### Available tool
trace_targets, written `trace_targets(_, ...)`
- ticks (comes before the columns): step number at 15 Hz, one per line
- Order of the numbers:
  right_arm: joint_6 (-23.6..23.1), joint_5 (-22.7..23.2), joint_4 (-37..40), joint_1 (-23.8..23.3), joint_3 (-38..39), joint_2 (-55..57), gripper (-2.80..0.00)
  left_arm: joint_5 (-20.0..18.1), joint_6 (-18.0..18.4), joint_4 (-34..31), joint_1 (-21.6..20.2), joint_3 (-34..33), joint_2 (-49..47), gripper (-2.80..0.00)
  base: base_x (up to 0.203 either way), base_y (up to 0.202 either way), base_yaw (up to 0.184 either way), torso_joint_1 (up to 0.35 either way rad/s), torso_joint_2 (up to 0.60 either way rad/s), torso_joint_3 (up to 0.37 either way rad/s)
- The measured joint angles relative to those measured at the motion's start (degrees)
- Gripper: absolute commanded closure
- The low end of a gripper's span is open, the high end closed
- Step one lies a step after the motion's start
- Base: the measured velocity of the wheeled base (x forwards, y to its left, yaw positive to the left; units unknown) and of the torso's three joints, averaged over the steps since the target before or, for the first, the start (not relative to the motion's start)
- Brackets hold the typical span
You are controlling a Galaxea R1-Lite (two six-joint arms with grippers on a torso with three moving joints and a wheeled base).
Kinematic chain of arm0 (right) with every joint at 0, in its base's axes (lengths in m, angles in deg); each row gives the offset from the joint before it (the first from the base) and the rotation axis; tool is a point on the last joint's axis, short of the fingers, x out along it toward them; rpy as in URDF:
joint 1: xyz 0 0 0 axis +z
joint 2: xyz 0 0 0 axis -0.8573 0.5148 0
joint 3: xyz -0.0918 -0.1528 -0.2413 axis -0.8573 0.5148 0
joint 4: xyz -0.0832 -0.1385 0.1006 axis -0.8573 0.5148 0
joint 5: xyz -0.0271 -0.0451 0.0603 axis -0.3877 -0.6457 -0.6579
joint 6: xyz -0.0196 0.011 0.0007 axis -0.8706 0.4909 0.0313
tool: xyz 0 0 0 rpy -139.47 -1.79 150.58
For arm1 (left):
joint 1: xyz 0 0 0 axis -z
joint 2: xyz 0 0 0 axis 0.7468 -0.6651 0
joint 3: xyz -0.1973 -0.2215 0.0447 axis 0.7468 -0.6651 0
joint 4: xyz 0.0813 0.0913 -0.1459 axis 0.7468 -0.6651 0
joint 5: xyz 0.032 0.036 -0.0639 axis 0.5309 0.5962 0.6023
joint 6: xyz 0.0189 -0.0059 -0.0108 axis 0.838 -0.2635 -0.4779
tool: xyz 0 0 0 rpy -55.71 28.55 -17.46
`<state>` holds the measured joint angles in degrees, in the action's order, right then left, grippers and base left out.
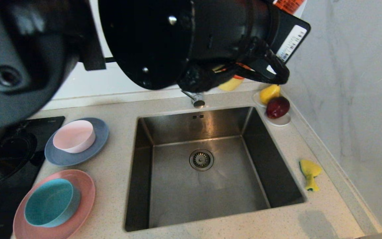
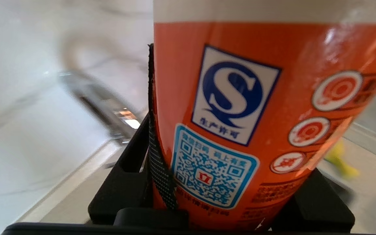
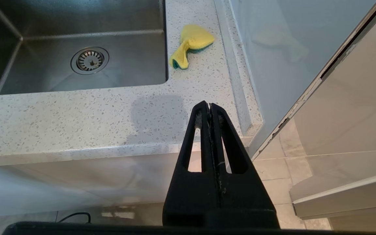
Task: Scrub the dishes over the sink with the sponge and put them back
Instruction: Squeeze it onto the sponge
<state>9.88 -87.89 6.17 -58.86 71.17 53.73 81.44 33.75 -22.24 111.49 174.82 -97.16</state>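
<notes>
Dishes, matte, sat left of the steel sink (image 1: 277, 186): pale pink bowl (image 1: 74, 136) on grey-blue plate (image 1: 99, 139), teal bowl (image 1: 51, 202) on salmon plate (image 1: 85, 192). We noted the crumpled yellow sponge (image 1: 309, 173) on speckled counter (image 1: 118, 109), right of the basin. Left gripper (image 2: 233, 209) pinched an orange bottle (image 2: 256, 114); right gripper (image 3: 210, 107) hung pressed together beside the counter's edge.

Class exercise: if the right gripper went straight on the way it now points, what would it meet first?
Probably the speckled countertop at its front edge: the shut right gripper points there, short of the sponge. Depth is unclear.
</notes>
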Motion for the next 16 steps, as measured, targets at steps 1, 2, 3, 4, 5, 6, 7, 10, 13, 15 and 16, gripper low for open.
trace_targets(1, 0.0, 0.0, 0.0, 0.0, 0.0, 0.0, 0.00, 0.3, 0.0, 0.0, 0.8, 0.0, -0.7, 0.00, 0.000, 0.000, 0.000, 0.000, 0.00, 0.000)
trace_targets(2, 0.0, 0.0, 0.0, 0.0, 0.0, 0.0, 0.00, 1.0, 0.0, 0.1, 1.5, 0.0, -1.4, 0.00, 0.000, 0.000, 0.000, 0.000, 0.00, 0.000)
trace_targets(3, 0.0, 0.0, 0.0, 0.0, 0.0, 0.0, 0.00, 1.5, 0.0, -0.1, 2.1, 0.0, -2.2, 0.00, 0.000, 0.000, 0.000, 0.000, 0.00, 0.000)
trace_targets(4, 0.0, 0.0, 0.0, 0.0, 0.0, 0.0, 0.00, 1.6, 0.0, -0.3, 2.6, 0.0, -3.0, 0.00, 0.000, 0.000, 0.000, 0.000, 0.00, 0.000)
trace_targets(5, 0.0, 0.0, 0.0, 0.0, 0.0, 0.0, 0.00, 1.7, 0.0, -0.5, 2.9, 0.0, -3.8, 0.00, 0.000, 0.000, 0.000, 0.000, 0.00, 0.000)
trace_targets(6, 0.0, 0.0, 0.0, 0.0, 0.0, 0.0, 0.00, 1.7, 0.0, -0.7, 3.1, 0.0, -4.6, 0.00, 0.000, 0.000, 0.000, 0.000, 0.00, 0.000)
trace_targets(7, 0.0, 0.0, 0.0, 0.0, 0.0, 0.0, 0.00, 1.7, 0.0, -0.7, 3.3, 0.0, -5.3, 0.00, 0.000, 0.000, 0.000, 0.000, 0.00, 0.000)
trace_targets(10, 0.0, 0.0, 0.0, 0.0, 0.0, 0.0, 0.00, 2.0, 0.7, -0.9, 3.6, -0.1, -8.8, 0.00, 0.000, 0.000, 0.000, 0.000, 0.00, 0.000)
trace_targets(13, 0.0, 0.0, 0.0, 0.0, 0.0, 0.0, 0.00, 2.4, 1.9, -0.8, 3.8, -0.1, -12.9, 0.00, 0.000, 0.000, 0.000, 0.000, 0.00, 0.000)
trace_targets(15, 0.0, 0.0, 0.0, 0.0, 0.0, 0.0, 0.00, 2.7, 2.7, -0.7, 3.9, -0.1, -15.3, 0.00, 0.000, 0.000, 0.000, 0.000, 0.00, 0.000)
trace_targets(16, 0.0, 0.0, 0.0, 0.0, 0.0, 0.0, 0.00, 2.8, 3.5, -0.6, 3.9, -0.1, -16.6, 0.00, 0.000, 0.000, 0.000, 0.000, 0.00, 0.000)
